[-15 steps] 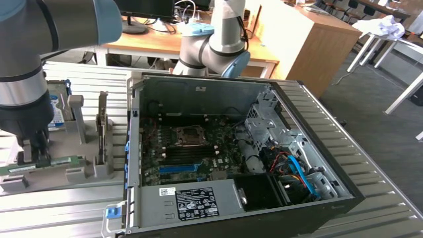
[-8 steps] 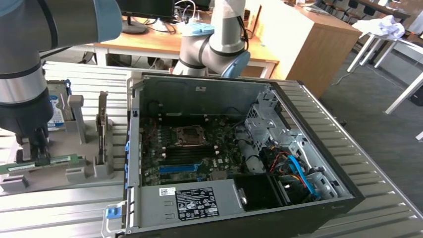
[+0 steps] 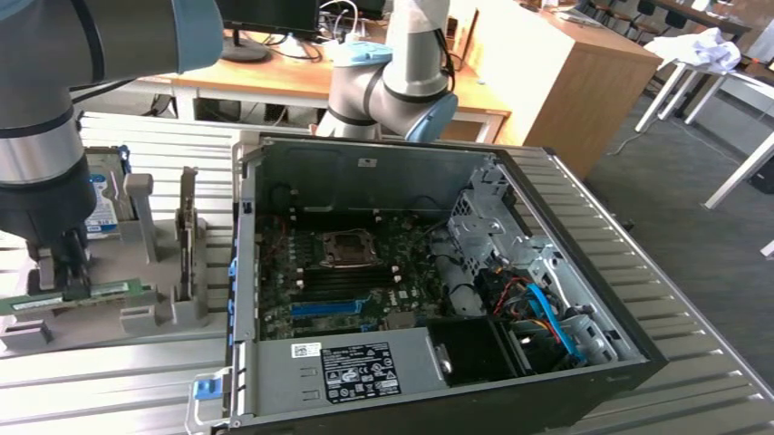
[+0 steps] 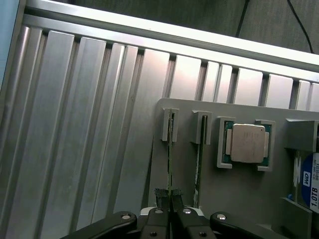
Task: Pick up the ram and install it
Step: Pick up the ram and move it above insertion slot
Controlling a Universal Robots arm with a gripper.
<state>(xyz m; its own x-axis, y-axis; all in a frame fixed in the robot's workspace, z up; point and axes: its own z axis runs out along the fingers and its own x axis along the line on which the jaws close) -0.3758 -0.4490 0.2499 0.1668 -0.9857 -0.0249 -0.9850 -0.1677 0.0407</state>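
Observation:
The ram (image 3: 103,292) is a long green stick held on edge above the grey holder (image 3: 181,313) at the exterior view's left, outside the computer case. My gripper (image 3: 75,276) reaches down onto it near its middle. From the wrist, the ram (image 4: 170,154) is a thin edge running from above a slot bracket to my gripper (image 4: 170,196), whose fingertips (image 4: 162,195) are pinched shut on it. The stick is lifted out of the holder's slot. The motherboard's memory slots (image 3: 344,283) lie inside the case below the processor socket (image 3: 351,249).
The open computer case (image 3: 568,272) fills the middle of the ribbed metal table (image 3: 109,372). In the holder are a second thin board (image 4: 199,154), a silver processor chip (image 4: 247,143), a hard drive (image 4: 308,184) and a dark card (image 3: 188,231). A second robot arm (image 3: 405,82) stands behind the case.

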